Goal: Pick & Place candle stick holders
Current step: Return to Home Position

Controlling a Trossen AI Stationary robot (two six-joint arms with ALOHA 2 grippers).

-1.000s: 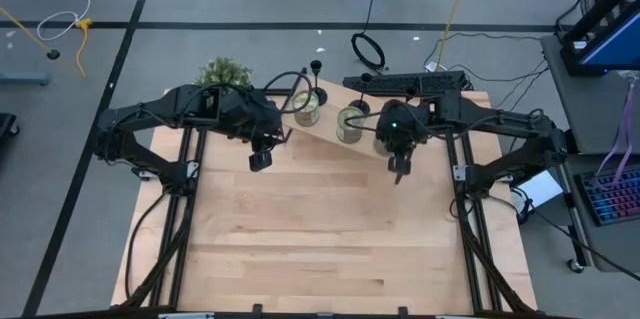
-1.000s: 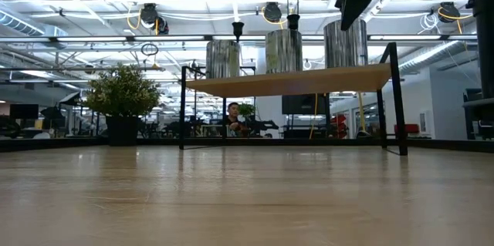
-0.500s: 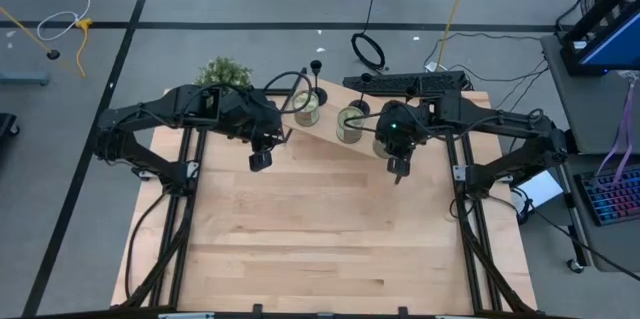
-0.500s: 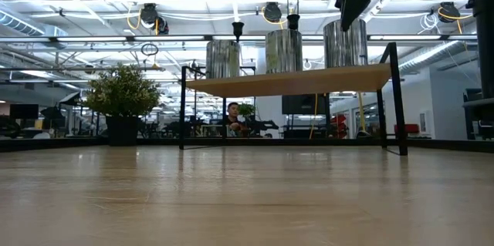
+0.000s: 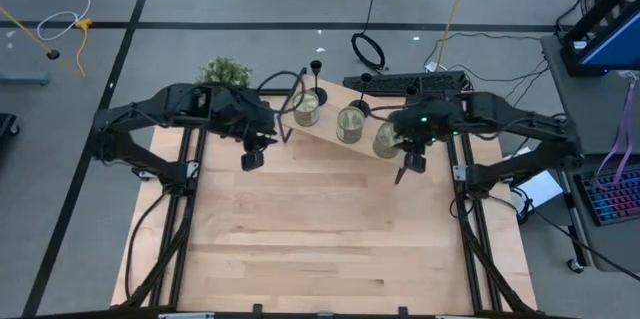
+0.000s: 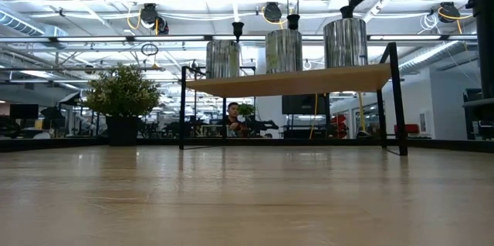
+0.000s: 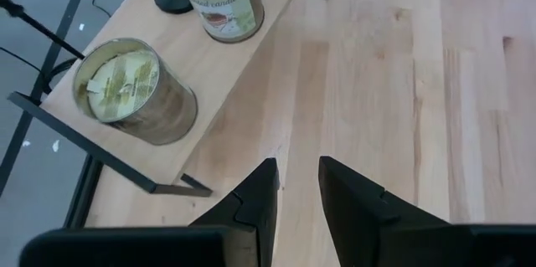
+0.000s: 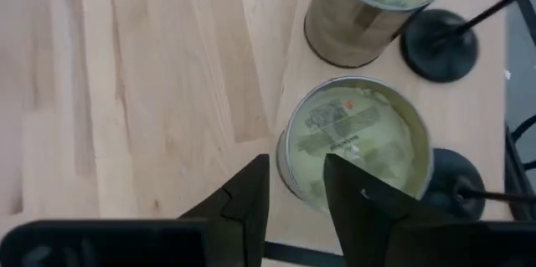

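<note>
Both arms hang above the back of the bench [image 5: 320,239] and hold nothing. The left gripper [image 5: 250,159] is over bare wood just in front of the left end of the shelf [image 6: 293,82]. Its fingers [image 7: 260,196] stand a narrow gap apart with only bench showing between them. The right gripper [image 5: 408,167] is over the bench by the shelf's right end, near the right jar [image 5: 387,139]. Its fingers [image 8: 251,192] are likewise slightly parted and empty. In the low view it is high up, above the tops of the jars.

Three silver jars stand in a row on the shelf: left [image 5: 307,109], middle [image 5: 351,124] and right. The black holders [image 5: 318,95] stand upright on the shelf too, along its far edge behind the jars. One base is between the left and middle jars. Another [image 5: 358,109] is between the middle and right jars. The right wrist view shows a third base [image 8: 456,192] just beside the right jar. From the low view two small cups [image 6: 238,28] rise above the jar tops on thin stems. Whether the dark shape over the right jar is a third cup or a fingertip cannot be told.

A potted plant [image 5: 224,71] stands at the bench's back left corner, apart from the shelf.
</note>
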